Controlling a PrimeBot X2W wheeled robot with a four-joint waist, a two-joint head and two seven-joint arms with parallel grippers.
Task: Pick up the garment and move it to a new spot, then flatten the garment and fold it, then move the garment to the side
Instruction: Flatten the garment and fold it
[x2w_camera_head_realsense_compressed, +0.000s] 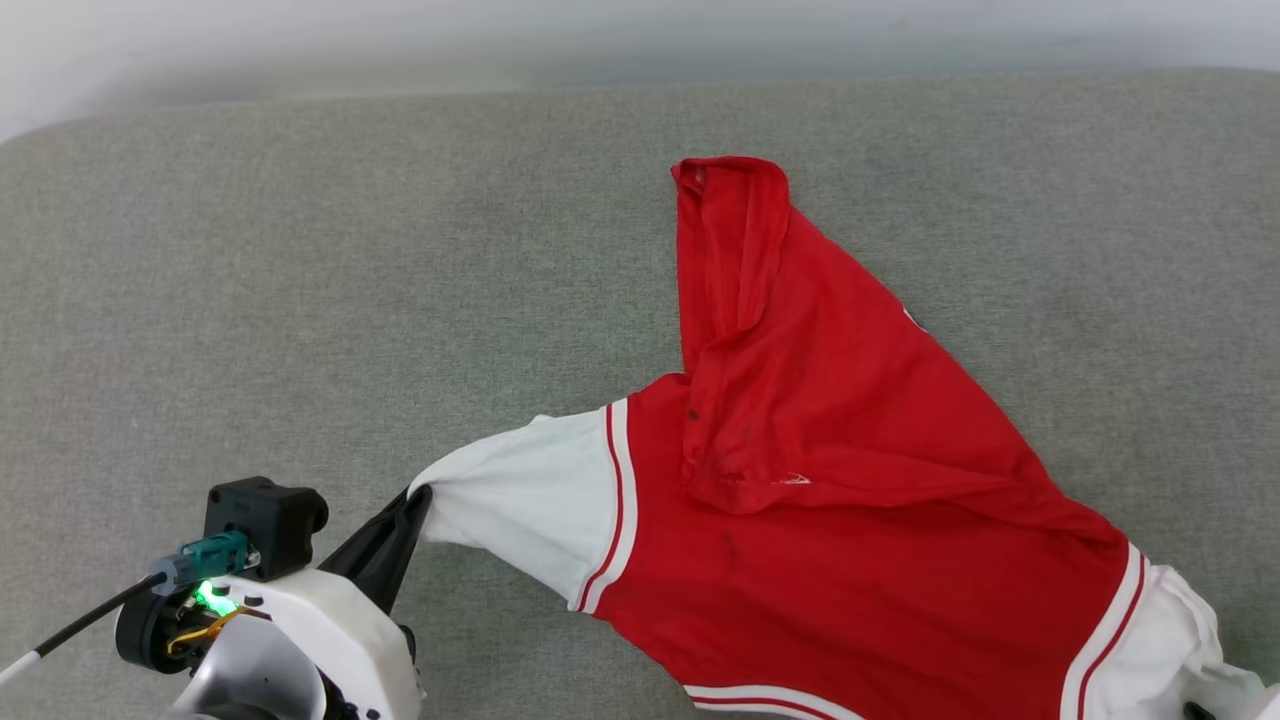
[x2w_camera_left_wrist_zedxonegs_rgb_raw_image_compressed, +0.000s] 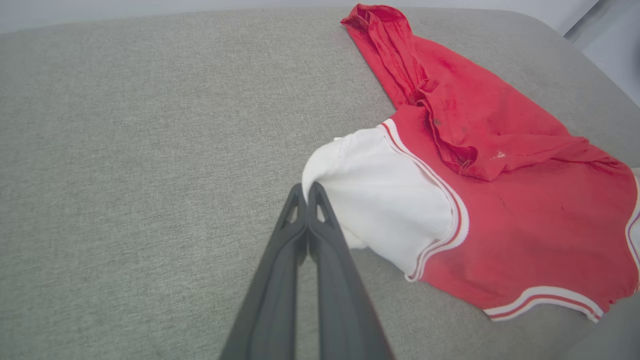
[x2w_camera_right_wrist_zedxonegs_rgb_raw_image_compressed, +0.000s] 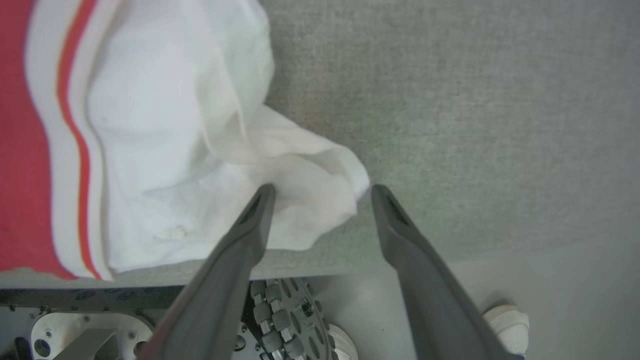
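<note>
1. The grey padded surface (x2w_camera_head_realsense_compressed: 300, 300) carries the garment (x2w_camera_head_realsense_compressed: 850, 560), which lies right of centre and reaches down to the near edge.
2. A red flap (x2w_camera_head_realsense_compressed: 800, 350) is folded over the body and runs up to a far point. If we stretch the sleeves alone, we judge this fold may stay trapped.
3. The left sleeve (x2w_camera_head_realsense_compressed: 520, 500) is drawn out leftward. The right sleeve (x2w_camera_right_wrist_zedxonegs_rgb_raw_image_compressed: 175, 150) is bunched at the near edge and could slide off it.
4. Our left gripper (x2w_camera_left_wrist_zedxonegs_rgb_raw_image_compressed: 306, 192) is clamped on the very tip of the left sleeve. So thin a bite may slip under a pull.
5. Our right gripper (x2w_camera_right_wrist_zedxonegs_rgb_raw_image_compressed: 320, 192) is spread wide astride the right sleeve's corner, holding nothing. If it closes here it may catch only one loose layer.
6. A white shoe (x2w_camera_right_wrist_zedxonegs_rgb_raw_image_compressed: 505, 320) stands on the floor below.
</note>
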